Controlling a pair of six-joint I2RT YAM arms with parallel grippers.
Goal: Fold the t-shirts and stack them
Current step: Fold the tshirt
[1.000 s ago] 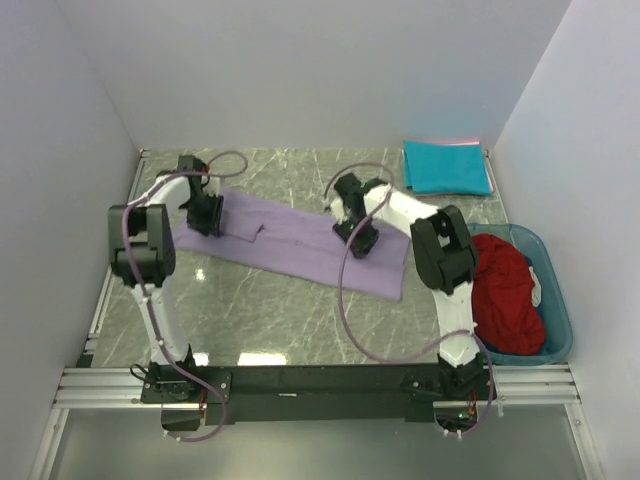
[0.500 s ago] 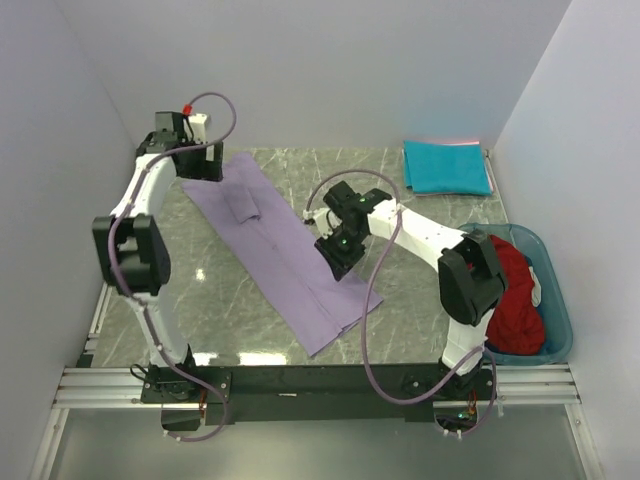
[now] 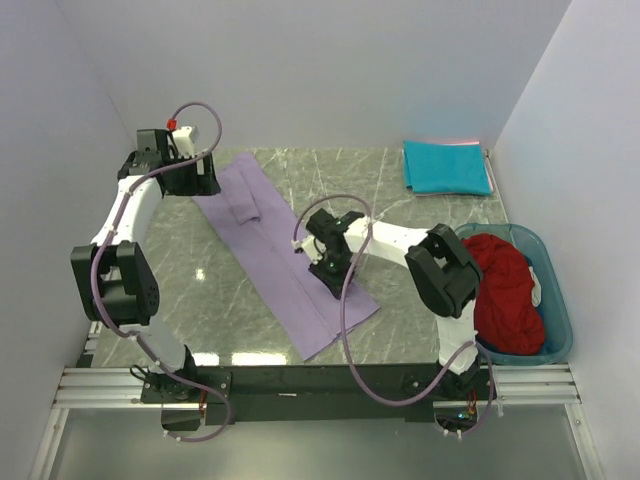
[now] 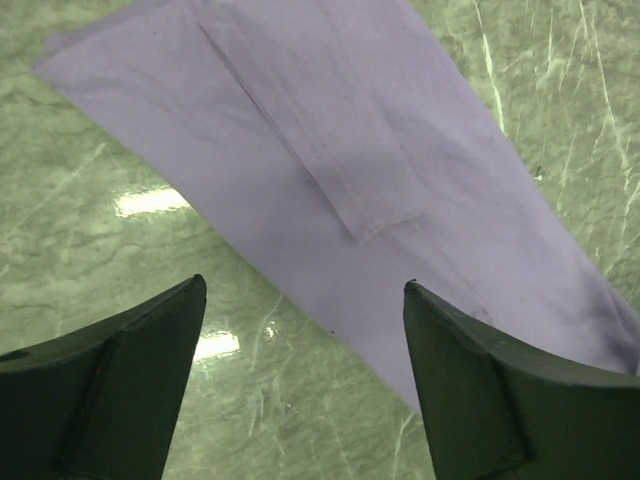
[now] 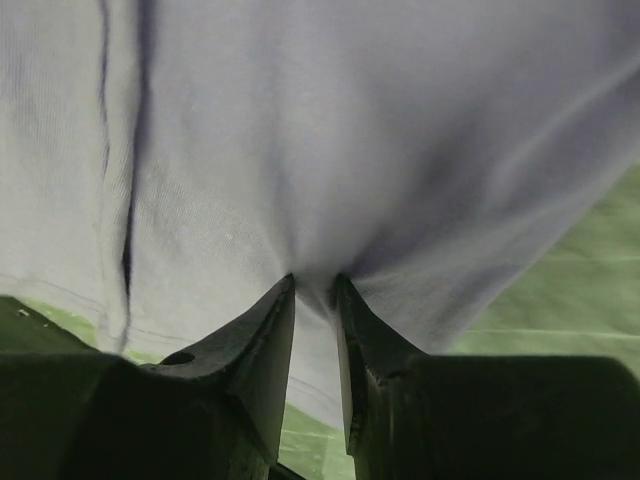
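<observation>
The lavender t-shirt (image 3: 285, 265) lies as a long folded strip running diagonally from back left to front centre of the table, a sleeve flap folded over its upper part (image 4: 330, 150). My right gripper (image 3: 328, 270) is down on its right edge, shut on a pinch of the lavender fabric (image 5: 315, 285). My left gripper (image 3: 200, 180) hangs above the strip's far end, open, nothing between its fingers (image 4: 300, 290). A folded teal t-shirt (image 3: 446, 167) lies at the back right. The dark red t-shirt (image 3: 505, 290) is bunched in the bin.
The translucent teal bin (image 3: 560, 320) stands at the right edge of the table. White walls close in the table on the left, back and right. The green marble tabletop (image 3: 230, 310) shows around the lavender strip.
The left gripper let go of the shirt's far end, opened and rose to the back left. The right gripper dragged its end toward the front, turning the strip diagonal, and closed tighter on the fabric.
</observation>
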